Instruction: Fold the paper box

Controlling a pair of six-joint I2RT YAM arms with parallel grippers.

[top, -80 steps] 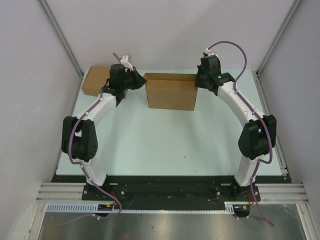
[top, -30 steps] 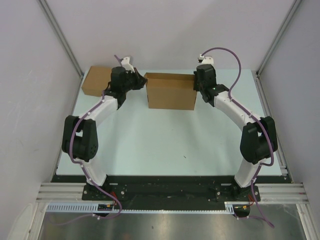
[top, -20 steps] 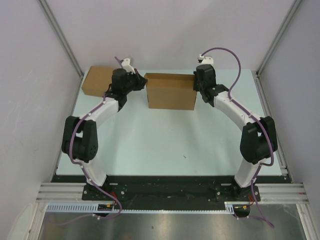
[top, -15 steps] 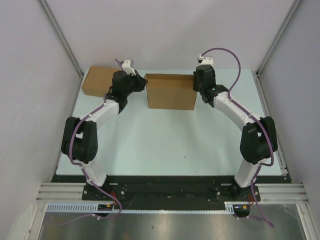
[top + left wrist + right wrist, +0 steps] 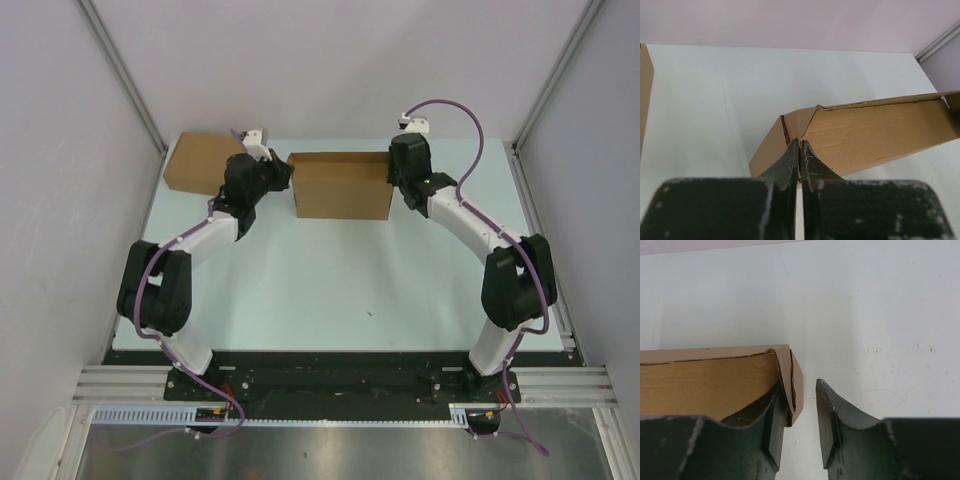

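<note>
The paper box (image 5: pixel 340 187) stands at the back middle of the table as an open-topped brown tray with its walls up. My left gripper (image 5: pixel 283 172) is shut, and in the left wrist view its tips (image 5: pixel 799 144) touch the corner at the left end of the box (image 5: pixel 875 135). My right gripper (image 5: pixel 393 180) is open at the box's right end. In the right wrist view the gripper (image 5: pixel 798 381) straddles the folded end wall of the box (image 5: pixel 705 385), with one finger (image 5: pixel 771 410) inside and the other finger (image 5: pixel 832 415) outside.
A second, ready-made brown cardboard box (image 5: pixel 198 162) lies at the back left, just behind my left arm; its edge shows in the left wrist view (image 5: pixel 644 100). Grey walls with metal rails close in the table on the left, right and back.
My left gripper has hardly moved and is still at the left end of the paper box. The right gripper has shifted slightly at the right end.
</note>
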